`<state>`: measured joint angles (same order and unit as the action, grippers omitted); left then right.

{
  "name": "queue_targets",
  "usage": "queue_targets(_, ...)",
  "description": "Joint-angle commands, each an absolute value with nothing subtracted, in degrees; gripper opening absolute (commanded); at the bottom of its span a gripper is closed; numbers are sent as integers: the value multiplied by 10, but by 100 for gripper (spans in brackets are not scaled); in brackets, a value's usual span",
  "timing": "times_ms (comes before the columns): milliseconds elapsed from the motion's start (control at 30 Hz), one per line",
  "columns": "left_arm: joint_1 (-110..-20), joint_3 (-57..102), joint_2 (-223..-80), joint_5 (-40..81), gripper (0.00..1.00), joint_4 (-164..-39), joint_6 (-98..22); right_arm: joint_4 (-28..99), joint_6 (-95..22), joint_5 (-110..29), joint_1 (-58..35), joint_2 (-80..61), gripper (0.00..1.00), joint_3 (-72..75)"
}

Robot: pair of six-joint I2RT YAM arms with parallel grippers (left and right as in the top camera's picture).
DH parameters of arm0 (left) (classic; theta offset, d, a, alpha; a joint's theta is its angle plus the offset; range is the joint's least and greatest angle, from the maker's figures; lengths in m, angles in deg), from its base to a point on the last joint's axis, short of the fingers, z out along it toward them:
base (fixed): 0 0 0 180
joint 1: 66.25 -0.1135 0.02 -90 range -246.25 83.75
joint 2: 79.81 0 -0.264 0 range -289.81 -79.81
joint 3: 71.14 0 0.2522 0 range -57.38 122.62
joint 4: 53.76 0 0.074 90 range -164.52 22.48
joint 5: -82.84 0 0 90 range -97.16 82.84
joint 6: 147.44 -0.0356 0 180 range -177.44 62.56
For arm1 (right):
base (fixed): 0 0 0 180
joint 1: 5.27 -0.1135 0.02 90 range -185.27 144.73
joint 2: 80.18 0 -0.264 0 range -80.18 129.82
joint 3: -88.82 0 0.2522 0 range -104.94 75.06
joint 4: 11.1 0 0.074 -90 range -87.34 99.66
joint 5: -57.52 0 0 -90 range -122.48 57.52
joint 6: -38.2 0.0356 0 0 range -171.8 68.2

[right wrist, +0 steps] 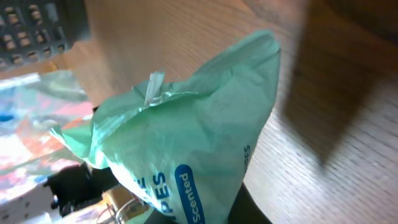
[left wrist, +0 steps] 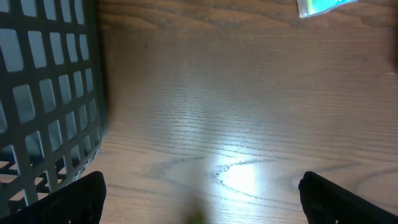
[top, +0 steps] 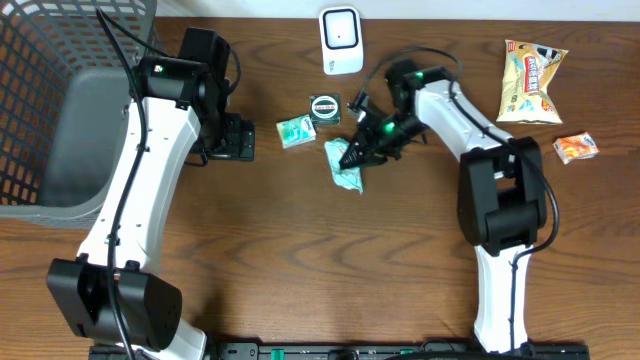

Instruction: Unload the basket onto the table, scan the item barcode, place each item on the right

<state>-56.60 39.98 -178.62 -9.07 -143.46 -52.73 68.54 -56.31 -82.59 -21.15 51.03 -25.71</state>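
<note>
Right arm is reaching in across the middle of the table [top: 300,270]. The right gripper [top: 356,153] is pinching a green packet [top: 346,168], its jaws pressed together on the packet's upper edge. The packet is sitting near table centre, just below a square tin [top: 326,107] and just right of a small teal packet [top: 295,130]. Whether it is lifting clear of the wood, I cannot tell.

From the right wrist camera the green packet [right wrist: 186,143] is filling most of the view, crumpled, with white lettering and a blue oval label showing low down. No barcode is showing on this face. A hard shadow is falling on the wood to its right.

The scanner [top: 340,40], white and upright, is standing at the far edge, beyond the tin and apart from the packet.

Left arm is stretching along the left side. The left gripper [top: 238,140] is hanging with jaws spread wide, pinching nothing, between the basket [top: 40,60] and the teal packet. Its own camera is showing both fingertips [left wrist: 68,199] far apart over bare wood, the basket's mesh wall [left wrist: 43,93] at left, and a corner of the teal packet [left wrist: 323,6] at the top.

A snack bag [top: 532,80] and an orange packet [top: 575,148] are lying at far right, well apart from both grippers.
</note>
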Motion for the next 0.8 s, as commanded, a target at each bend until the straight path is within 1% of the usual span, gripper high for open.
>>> queue_targets(0, -568, 398, -1788, -100, 98, -1435, -522, 676, -622, -869, -194, 513, 1, -205)
queue_targets(133, -568, 398, -1788, -100, 98, -1435, -522, 633, -614, -864, -176, 513, 1, -139)
queue_targets(233, -568, 398, -1788, -100, 98, -1435, -522, 638, -601, -839, -161, 513, 9, -129)
queue_targets(333, -568, 398, -1788, -100, 98, -1435, -522, 658, -588, -805, -145, 509, 12, -145)
queue_targets(400, -568, 398, -1788, -100, 98, -1435, -522, 679, -584, -782, -137, 505, 16, -164)
queue_targets(533, -568, 398, -1788, -100, 98, -1435, -522, 729, -554, -691, -133, 490, 31, -215)
queue_targets(667, -568, 398, -1788, -100, 98, -1435, -522, 768, -526, -595, -150, 466, 46, -255)
queue_targets(767, -568, 398, -1788, -100, 98, -1435, -522, 781, -524, -573, -175, 444, 49, -267)
